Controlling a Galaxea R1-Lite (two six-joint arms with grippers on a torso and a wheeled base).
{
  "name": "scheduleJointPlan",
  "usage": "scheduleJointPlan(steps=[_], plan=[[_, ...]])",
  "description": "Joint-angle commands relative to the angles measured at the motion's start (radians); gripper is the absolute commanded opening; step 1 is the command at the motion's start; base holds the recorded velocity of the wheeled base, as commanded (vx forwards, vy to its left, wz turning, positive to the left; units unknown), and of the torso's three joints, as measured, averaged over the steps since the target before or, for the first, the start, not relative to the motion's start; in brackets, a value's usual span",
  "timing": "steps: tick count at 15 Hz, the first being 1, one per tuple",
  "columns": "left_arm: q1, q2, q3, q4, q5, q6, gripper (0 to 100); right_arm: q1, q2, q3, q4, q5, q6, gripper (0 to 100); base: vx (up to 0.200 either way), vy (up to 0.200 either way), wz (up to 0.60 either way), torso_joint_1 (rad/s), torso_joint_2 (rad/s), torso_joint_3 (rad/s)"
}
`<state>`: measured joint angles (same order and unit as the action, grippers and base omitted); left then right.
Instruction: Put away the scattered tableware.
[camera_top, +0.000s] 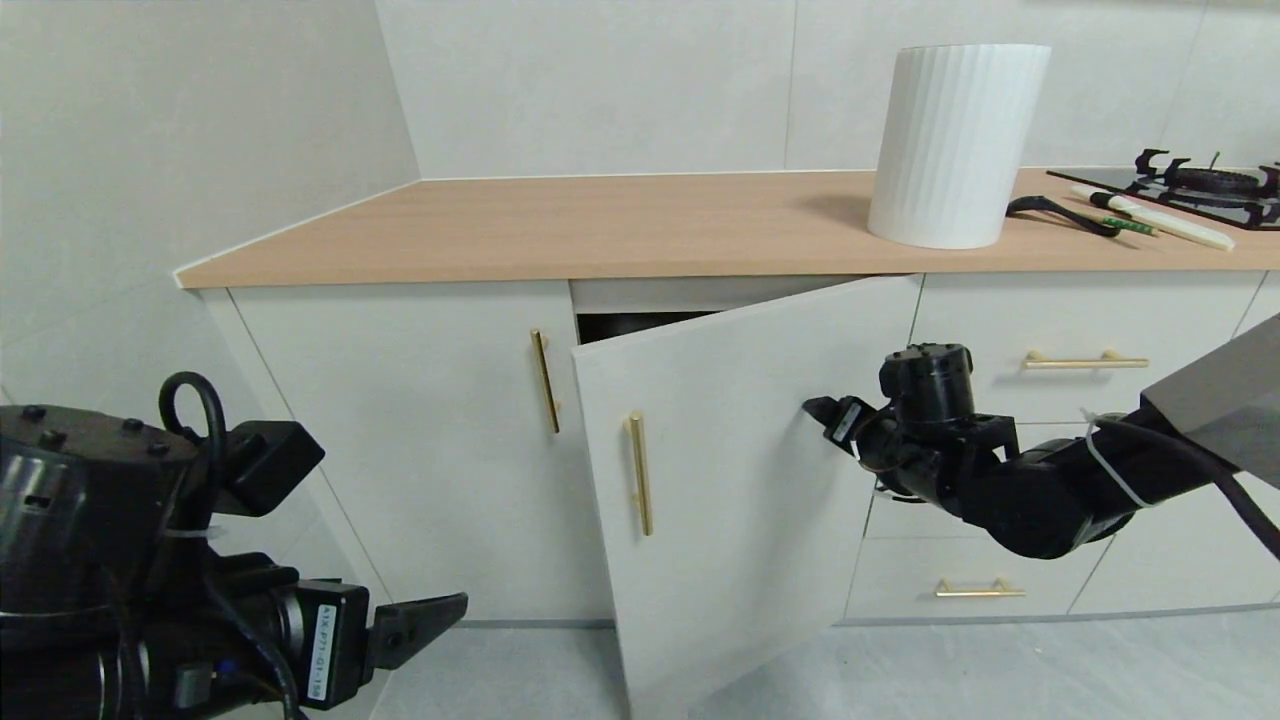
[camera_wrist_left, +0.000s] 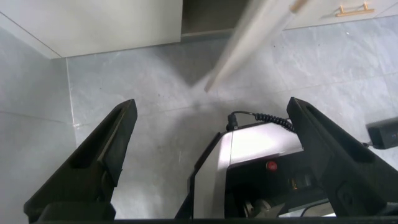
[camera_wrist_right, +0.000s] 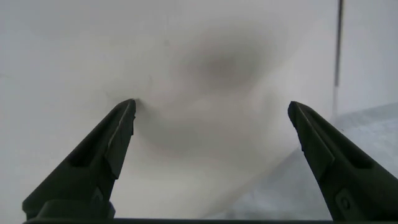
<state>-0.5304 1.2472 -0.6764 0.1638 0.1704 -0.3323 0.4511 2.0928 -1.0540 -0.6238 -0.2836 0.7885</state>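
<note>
The right gripper (camera_top: 826, 412) sits just in front of the outer face of the half-open white cabinet door (camera_top: 720, 480), near its hinged side. The door's slim brass bar handle (camera_top: 640, 475) lies off to this gripper's left. In the right wrist view the gripper (camera_wrist_right: 211, 106) has its two dark fingers (camera_wrist_right: 115, 134) spread wide with nothing between them. They point straight at the door panel (camera_wrist_right: 186, 50), and whether the tips touch it cannot be told.

The scattered tableware lies well above and to the right of the right gripper, on the light wooden countertop (camera_top: 600, 225). It consists of a black curved-handled utensil (camera_top: 1060, 212), a thin green-patterned stick (camera_top: 1128, 225) and a long cream-white stick (camera_top: 1165, 220). They rest between a tall white ribbed cylinder (camera_top: 950, 145) and a black gas hob (camera_top: 1200, 185).

The left gripper (camera_top: 430, 612) hangs low, down and to the left of the door, well apart from the tableware. In its wrist view it (camera_wrist_left: 211, 106) is wide open and empty over grey floor tiles (camera_wrist_left: 155, 106).
</note>
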Motion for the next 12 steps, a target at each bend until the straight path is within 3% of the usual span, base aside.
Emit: scheduleJointPlan(steps=[1, 8, 12], plan=[[0.001, 0.001, 0.000, 0.000, 0.000, -0.001, 100, -0.009, 0.023, -0.034, -0.001, -0.016, 0.015, 100, 0.000, 0.000, 0.00, 0.000, 0.00, 0.000], [0.001, 0.004, 0.000, 0.000, 0.000, -0.001, 100, -0.057, 0.130, -0.159, 0.001, -0.132, 0.052, 100, 0.000, 0.000, 0.00, 0.000, 0.00, 0.000], [0.001, 0.004, 0.000, 0.000, 0.000, -0.001, 100, -0.071, 0.147, -0.179, 0.001, -0.147, 0.052, 100, 0.000, 0.000, 0.00, 0.000, 0.00, 0.000]])
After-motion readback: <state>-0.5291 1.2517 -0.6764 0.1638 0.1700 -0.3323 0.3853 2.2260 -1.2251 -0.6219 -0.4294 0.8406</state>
